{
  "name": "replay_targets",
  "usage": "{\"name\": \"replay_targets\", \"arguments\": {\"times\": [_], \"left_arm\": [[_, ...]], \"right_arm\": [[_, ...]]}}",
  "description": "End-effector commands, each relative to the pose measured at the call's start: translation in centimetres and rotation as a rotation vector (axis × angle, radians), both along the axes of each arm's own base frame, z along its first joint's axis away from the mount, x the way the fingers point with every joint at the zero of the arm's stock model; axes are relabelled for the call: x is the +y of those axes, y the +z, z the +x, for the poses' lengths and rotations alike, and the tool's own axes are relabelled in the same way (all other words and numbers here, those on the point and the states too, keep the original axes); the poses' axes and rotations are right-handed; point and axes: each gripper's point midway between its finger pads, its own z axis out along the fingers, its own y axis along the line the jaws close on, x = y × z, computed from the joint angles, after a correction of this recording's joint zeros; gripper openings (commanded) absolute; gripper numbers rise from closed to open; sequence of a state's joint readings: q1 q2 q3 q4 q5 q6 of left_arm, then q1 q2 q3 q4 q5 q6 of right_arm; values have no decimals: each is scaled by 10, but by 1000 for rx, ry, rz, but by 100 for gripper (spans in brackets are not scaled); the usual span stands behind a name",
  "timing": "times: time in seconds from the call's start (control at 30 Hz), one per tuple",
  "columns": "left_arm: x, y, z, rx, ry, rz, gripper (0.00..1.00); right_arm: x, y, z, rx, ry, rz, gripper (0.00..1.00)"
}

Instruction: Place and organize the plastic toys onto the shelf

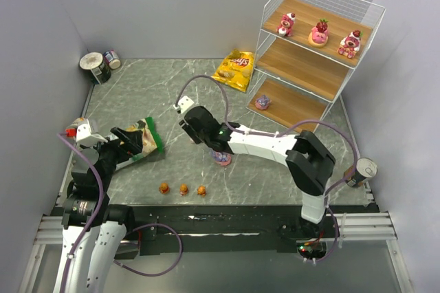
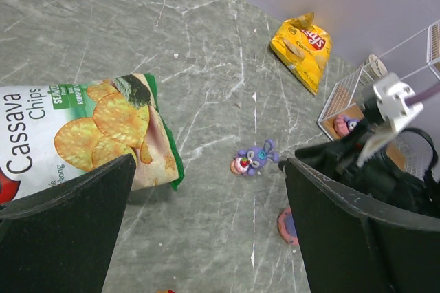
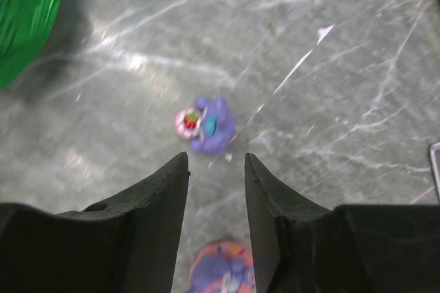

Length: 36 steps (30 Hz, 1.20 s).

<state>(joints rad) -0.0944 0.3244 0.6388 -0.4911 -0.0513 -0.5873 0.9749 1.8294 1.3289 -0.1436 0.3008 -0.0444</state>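
The shelf (image 1: 297, 75) stands at the back right, with three pink-and-red strawberry toys (image 1: 320, 33) on its top board and one purple toy (image 1: 262, 102) on its bottom board. My right gripper (image 3: 216, 159) hangs open and empty over the table. A purple toy (image 3: 206, 124) lies on its side just ahead of its fingertips. A second purple toy (image 3: 223, 272) on a pink base sits below the jaws, nearer the wrist, and shows under the arm (image 1: 221, 158). Three orange toys (image 1: 183, 189) line up near the front edge. My left gripper (image 2: 210, 162) is wide open and empty.
A green cassava chip bag (image 1: 143, 140) lies under my left gripper. A yellow chip bag (image 1: 234, 70) lies by the shelf's left foot. Two tin cans (image 1: 98, 66) stand in the back left corner and another can (image 1: 361, 171) at the right edge. Grey walls close in the table.
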Motion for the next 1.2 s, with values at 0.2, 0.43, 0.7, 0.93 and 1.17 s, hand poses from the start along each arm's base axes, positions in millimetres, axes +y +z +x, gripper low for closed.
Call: {"name": "replay_targets", "arguments": {"times": [0.2,0.43,0.7,0.93,1.17], "left_arm": [[3,6,2,-19,13,6,96],[3,6,3,-18,13,7,96],[3,6,2,-21,13,7,96],[3,8,1,-28,13,3,96],[3,12,-2,-50,15,1,96]], "right_arm": [[15,7,33,-77,-95,-13,43],[15,-7,33,-56,-102,-33,39],[5,-11,35,-65,-142,-75,18],[-22,8,46,-121,-187,-115,0],[-82,54,67,-239,-235,-203,0]]}}
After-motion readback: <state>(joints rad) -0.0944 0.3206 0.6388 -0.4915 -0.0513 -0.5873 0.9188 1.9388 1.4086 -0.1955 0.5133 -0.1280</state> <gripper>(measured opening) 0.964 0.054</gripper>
